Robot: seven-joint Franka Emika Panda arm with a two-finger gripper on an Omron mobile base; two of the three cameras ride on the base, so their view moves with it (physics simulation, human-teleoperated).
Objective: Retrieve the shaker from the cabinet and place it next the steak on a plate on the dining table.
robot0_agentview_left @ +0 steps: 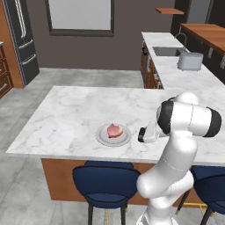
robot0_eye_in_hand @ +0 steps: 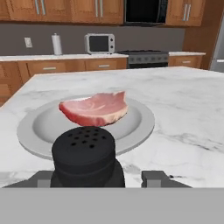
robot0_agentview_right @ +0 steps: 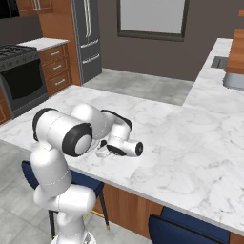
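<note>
The small black cylindrical shaker (robot0_eye_in_hand: 84, 153), its domed top dotted with holes, stands upright in the hand view between the two dark fingertips of the end effector (robot0_eye_in_hand: 98, 178). The right fingertip (robot0_eye_in_hand: 157, 178) stands clear of the shaker's side with marble showing in the gap, while the left one sits close against or behind it, so the jaws are partly parted. Whether they still touch the shaker cannot be told.

The shaker sits at the near edge of the round light-grey shallow plate (robot0_eye_in_hand: 140, 122). Whether its base rests on the rim or on the marble just beside the plate is hidden. On the plate lies the pinkish-red slab of raw steak (robot0_eye_in_hand: 95, 108), just beyond the shaker and apart from it.

In the left base view the plate (robot0_agentview_left: 102, 136) with the steak (robot0_agentview_left: 114, 131) lies near the front edge of the white marble tabletop (robot0_agentview_left: 79, 110) of the large dining island, and the end effector (robot0_agentview_left: 143, 134) is low over the marble just to the right of the plate. Dark blue round stools (robot0_agentview_left: 105, 182) stand beneath that edge. In the right base view the white arm bends low over the tabletop (robot0_agentview_right: 190, 143).
</note>
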